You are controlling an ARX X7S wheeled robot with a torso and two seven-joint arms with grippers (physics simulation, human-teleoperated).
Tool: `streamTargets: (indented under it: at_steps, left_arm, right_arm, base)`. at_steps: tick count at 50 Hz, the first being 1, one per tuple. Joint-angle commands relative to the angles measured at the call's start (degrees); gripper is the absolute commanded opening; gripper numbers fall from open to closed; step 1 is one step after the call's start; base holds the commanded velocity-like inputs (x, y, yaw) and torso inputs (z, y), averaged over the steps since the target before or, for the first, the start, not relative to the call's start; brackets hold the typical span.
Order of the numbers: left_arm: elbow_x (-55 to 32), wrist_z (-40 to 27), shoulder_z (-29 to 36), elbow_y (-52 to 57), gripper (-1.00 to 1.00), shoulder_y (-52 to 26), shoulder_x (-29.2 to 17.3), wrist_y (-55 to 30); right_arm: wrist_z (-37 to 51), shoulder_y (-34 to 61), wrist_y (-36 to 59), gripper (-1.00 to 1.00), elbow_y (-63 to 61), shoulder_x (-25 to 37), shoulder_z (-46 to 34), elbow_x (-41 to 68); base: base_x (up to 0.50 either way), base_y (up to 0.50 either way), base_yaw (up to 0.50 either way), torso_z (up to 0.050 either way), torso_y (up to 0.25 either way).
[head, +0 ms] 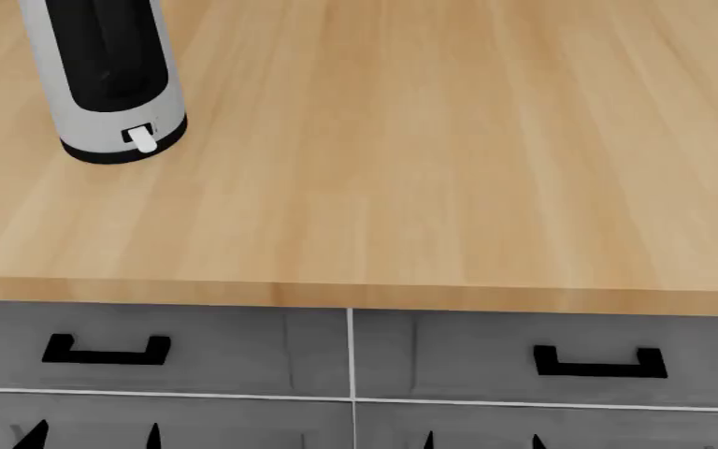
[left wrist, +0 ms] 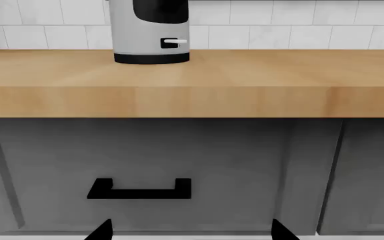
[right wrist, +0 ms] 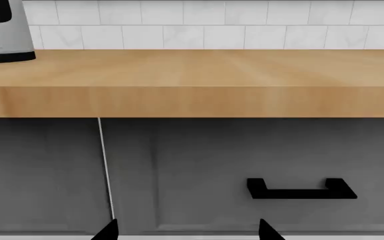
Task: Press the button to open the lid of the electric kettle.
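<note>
The electric kettle (head: 107, 79) stands at the far left of the wooden counter, a grey cylinder with a black handle panel, black base ring and a small white lever (head: 145, 140). It also shows in the left wrist view (left wrist: 150, 31) and at the edge of the right wrist view (right wrist: 2, 31). Its top, the lid and the button are out of view. My left gripper (head: 91, 435) and right gripper (head: 481, 440) are low in front of the drawers, below the counter edge, both open and empty. Their tips show in the wrist views (left wrist: 190, 231) (right wrist: 186, 231).
The counter (head: 434, 168) ends in a front edge above grey drawers with black handles (head: 107, 352) (head: 598, 361). A white tiled wall (right wrist: 219, 25) runs behind the counter.
</note>
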Motion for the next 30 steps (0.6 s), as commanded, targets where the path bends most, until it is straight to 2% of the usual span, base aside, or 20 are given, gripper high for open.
streamTargets:
  at_steps: [1, 5, 17, 18, 19, 21, 26, 30]
  left_arm:
    - [-2.3, -2.6, 2.6, 0.0, 1.0, -0.1, -2.3, 0.0]
    - [-1.2, -3.7, 3.6, -0.7, 1.0, 0.4, -3.0, 3.5]
    - [-2.6, -3.4, 5.4, 1.9, 1.0, 1.8, -4.6, 4.9]
    - [-5.2, -2.1, 5.1, 3.0, 1.0, 2.0, -4.7, 4.1]
    - [-0.4, -4.5, 5.8, 3.9, 1.0, 2.0, -5.3, 5.0]
    - [-3.5, -3.9, 4.7, 10.1, 1.0, 2.2, -5.8, 0.3]
    - [-1.2, -6.6, 3.4, 27.4, 1.0, 0.2, -7.6, -14.0]
    - [-3.1, -6.9, 0.5, 36.3, 1.0, -2.6, -9.0, -22.2]
  right_arm:
    - [0.9, 0.0, 0.0, 1.0, 0.0, 0.7, -0.9, 0.7]
    - [2.0, 0.3, -0.5, 1.0, 0.2, 1.6, -1.9, 2.2]
    - [3.5, -0.1, -1.2, 1.0, -0.9, 3.1, -2.9, 5.2]
    - [3.3, -0.2, -0.6, 1.0, -1.9, 3.1, -2.8, 6.2]
    - [4.1, -0.1, 1.7, 1.0, -4.2, 3.3, -3.1, 5.8]
    - [4.6, -0.6, 4.5, 1.0, -10.6, 3.6, -3.3, 6.5]
    - [6.5, 1.6, 17.6, 1.0, -29.2, 5.1, -3.1, 8.9]
    - [8.7, 6.1, 28.6, 1.0, -40.5, 6.5, -1.2, 11.0]
  base:
    - [0.0, 0.0, 0.0, 0.0, 0.0]
    - [0.0, 0.0, 0.0, 0.0, 0.0]
    - [0.0, 0.0, 0.0, 0.05, 0.0]
    - [0.0, 0.0, 0.0, 0.05, 0.0]
    - [0.0, 0.0, 0.0, 0.05, 0.0]
    - [0.0, 0.0, 0.0, 0.05, 0.0]
    - [0.0, 0.0, 0.0, 0.05, 0.0]
    - [0.0, 0.0, 0.0, 0.05, 0.0]
